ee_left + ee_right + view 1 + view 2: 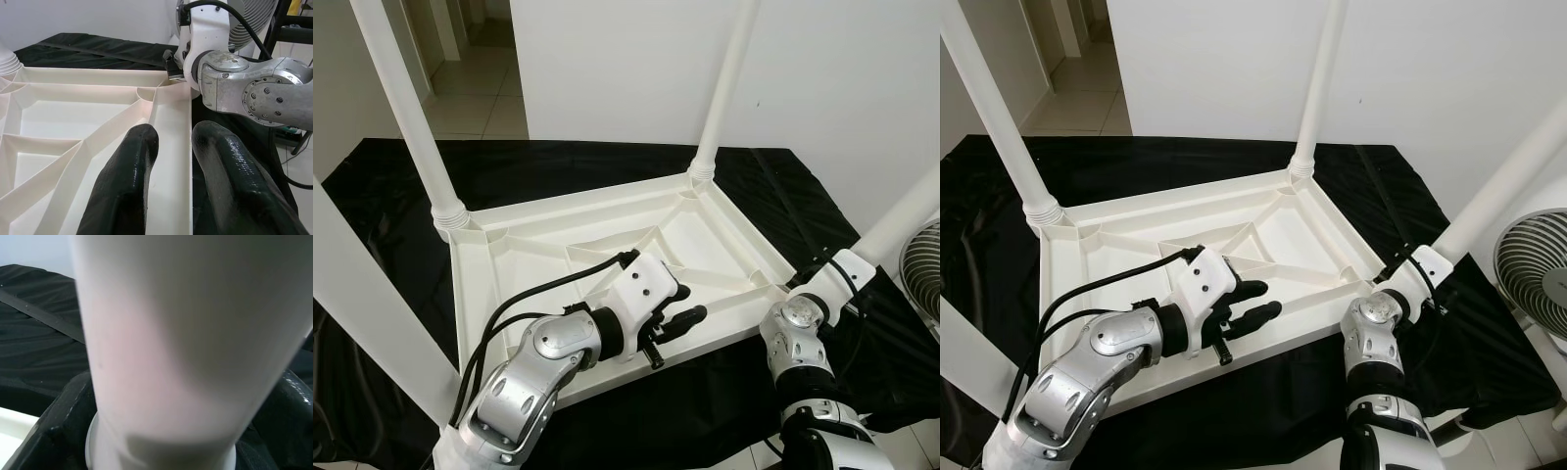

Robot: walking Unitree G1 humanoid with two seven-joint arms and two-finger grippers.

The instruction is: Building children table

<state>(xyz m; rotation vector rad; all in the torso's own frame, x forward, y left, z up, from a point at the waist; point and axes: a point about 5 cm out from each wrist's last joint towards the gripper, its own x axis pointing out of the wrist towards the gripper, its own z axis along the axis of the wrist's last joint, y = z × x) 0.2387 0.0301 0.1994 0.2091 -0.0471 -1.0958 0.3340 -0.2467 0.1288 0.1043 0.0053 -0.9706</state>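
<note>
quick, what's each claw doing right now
Left claw: open, straddling the upturned table's rim.
Right claw: closed around a table leg.

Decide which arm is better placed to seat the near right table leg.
Right: its claw already straddles that leg at the base. The left claw rests apart on the tabletop's front rim.

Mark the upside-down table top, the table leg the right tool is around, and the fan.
table top (607, 230): left eye view, on a raised rib of its underside.
table leg (1498, 191): right eye view, on the middle of its shaft.
fan (1533, 279): right eye view, on its wire grille.
</note>
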